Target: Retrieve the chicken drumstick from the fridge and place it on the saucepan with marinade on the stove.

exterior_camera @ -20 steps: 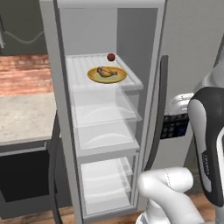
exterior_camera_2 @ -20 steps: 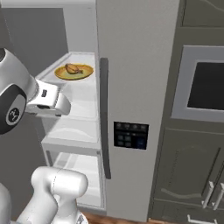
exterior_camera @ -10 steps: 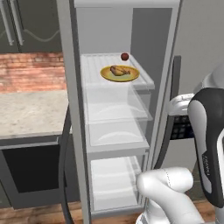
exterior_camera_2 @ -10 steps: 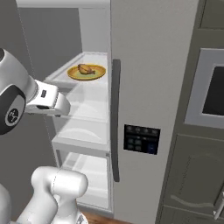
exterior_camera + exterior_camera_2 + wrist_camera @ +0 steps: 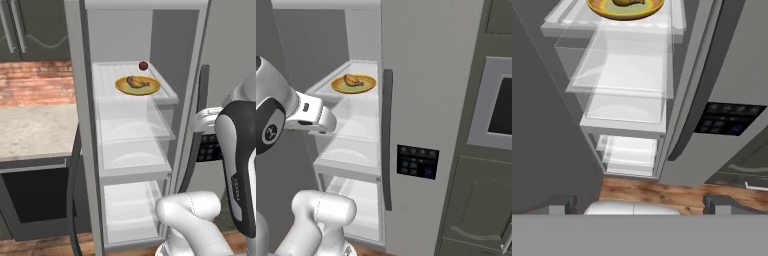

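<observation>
The white arm is raised and folded in front of the fridge (image 5: pixel 145 30), elbow high, forearm reaching toward the open left compartment, hand level with the middle shelves and aimed downward along them.

The fridge's left door hangs wide open, its right door shut, dark handle (image 5: pixel 387 140) running down it beside a small dark control panel (image 5: pixel 417 161). Inside, white shelves are stacked top to bottom. To the left runs a pale stone worktop (image 5: pixel 35 130) under a brick backsplash (image 5: pixel 35 82); to the right sits a dark built-in wall oven (image 5: pixel 498 112). Wooden floor (image 5: pixel 677 192) below.

Up on the top shelf, a yellow plate (image 5: pixel 138 85) sits toward the front edge, and the chicken drumstick (image 5: pixel 136 81) lies on it. A small dark red ball (image 5: pixel 143 65) rests behind the plate, near the shelf's back edge.

The gripper (image 5: pixel 640 202): fingertips (image 5: pixel 719 202) spread as wide as they go, nothing between them, touching nothing, well below the plate's shelf.
</observation>
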